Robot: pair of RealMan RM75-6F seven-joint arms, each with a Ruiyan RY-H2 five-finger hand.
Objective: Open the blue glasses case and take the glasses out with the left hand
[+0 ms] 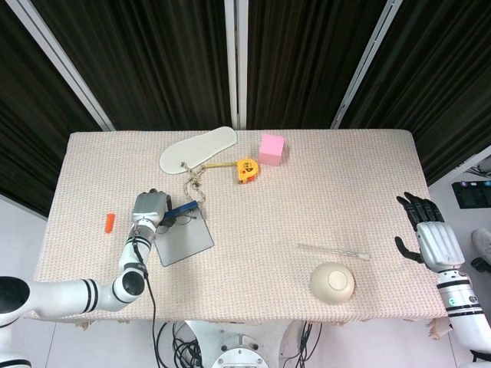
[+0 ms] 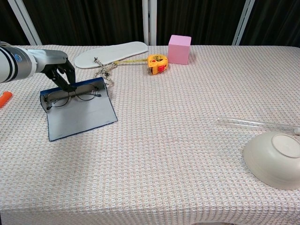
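The blue glasses case (image 2: 82, 117) lies open and flat on the left of the table, turned at a slant; the head view shows the case (image 1: 182, 239) too. Dark-rimmed glasses (image 2: 72, 97) rest along its far raised edge, and in the head view the glasses (image 1: 178, 221) are partly hidden. My left hand (image 2: 58, 68) reaches down from the left, its fingertips closed on the case's far edge. The head view shows this left hand (image 1: 149, 207) covering the case's far left corner. My right hand (image 1: 430, 234) hangs open beyond the table's right edge.
A white insole (image 2: 111, 53), a coiled cord (image 2: 104, 70), a yellow tape measure (image 2: 156, 63) and a pink cube (image 2: 179, 48) lie behind the case. An orange piece (image 2: 3, 99) is at the far left. A glass tube (image 2: 255, 124) and an upturned bowl (image 2: 275, 159) sit front right.
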